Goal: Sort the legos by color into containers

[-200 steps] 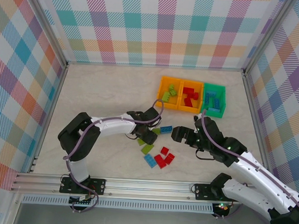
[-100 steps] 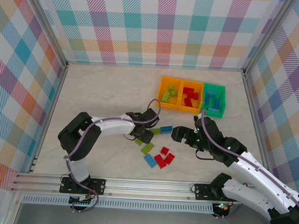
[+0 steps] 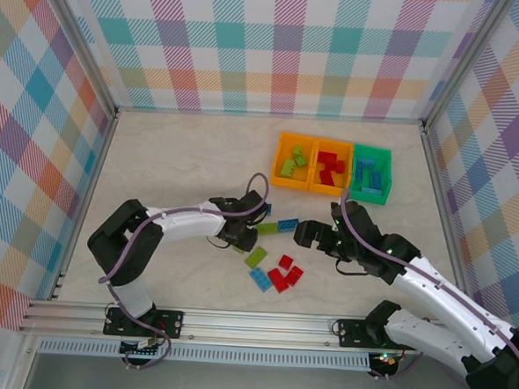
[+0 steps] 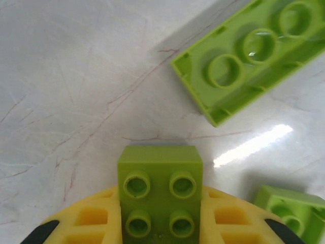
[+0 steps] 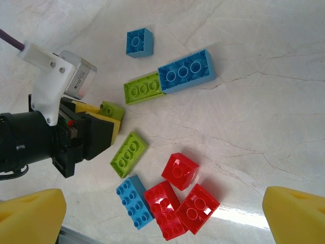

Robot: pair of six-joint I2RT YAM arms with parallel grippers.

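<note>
Lime brick [image 4: 160,195] clenched by left fingers [image 4: 86,223] (bases cut off) | right fingers [image 5: 30,216] spread — empty

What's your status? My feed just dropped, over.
Left gripper shut on lime two-by-two brick. Right gripper open, empty. Longer lime brick lies just ahead, not touching.

the left arm [image 3: 188,217] and right arm [image 3: 438,298] are glossy white shells joined by rounded black joints; a thin purple-grey cable [image 5: 11,39] runs along each; black base plates [image 3: 142,318]; right fingers [image 5: 30,213] are blunt yellow blocks; left fingers [image 4: 86,223] are yellow with moulded recesses; behind them sit a white screwed bracket [image 5: 48,76] and a silver motor block [image 5: 81,76]
</note>
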